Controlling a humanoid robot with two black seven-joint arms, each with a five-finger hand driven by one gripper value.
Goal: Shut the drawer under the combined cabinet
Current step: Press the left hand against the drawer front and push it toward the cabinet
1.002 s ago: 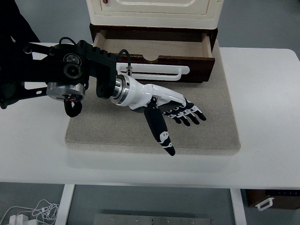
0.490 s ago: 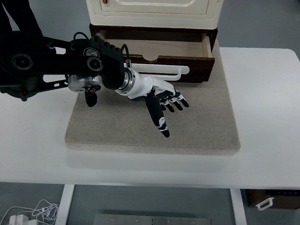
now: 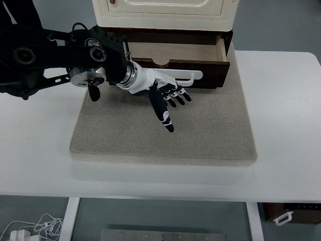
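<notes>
A dark brown wooden drawer (image 3: 203, 55) stands pulled out under the cream cabinet (image 3: 163, 12), its tan inside showing empty. A white bar handle (image 3: 188, 76) runs along its front. My left hand (image 3: 168, 100), white with black fingers, reaches in from the left and lies right against the drawer front, just under the handle. Its fingers (image 3: 179, 96) are spread and hold nothing, the thumb pointing toward me. The right arm does not show.
Cabinet and drawer rest on a grey-beige mat (image 3: 200, 130) on a white table (image 3: 281, 125). My black arm joints (image 3: 85, 60) cover the mat's left rear corner. Below the table lie white cables (image 3: 30, 228) and a dark box (image 3: 291, 213).
My left hand has moved away from me, from the middle of the mat up against the drawer front. The drawer looks as far out as before.
</notes>
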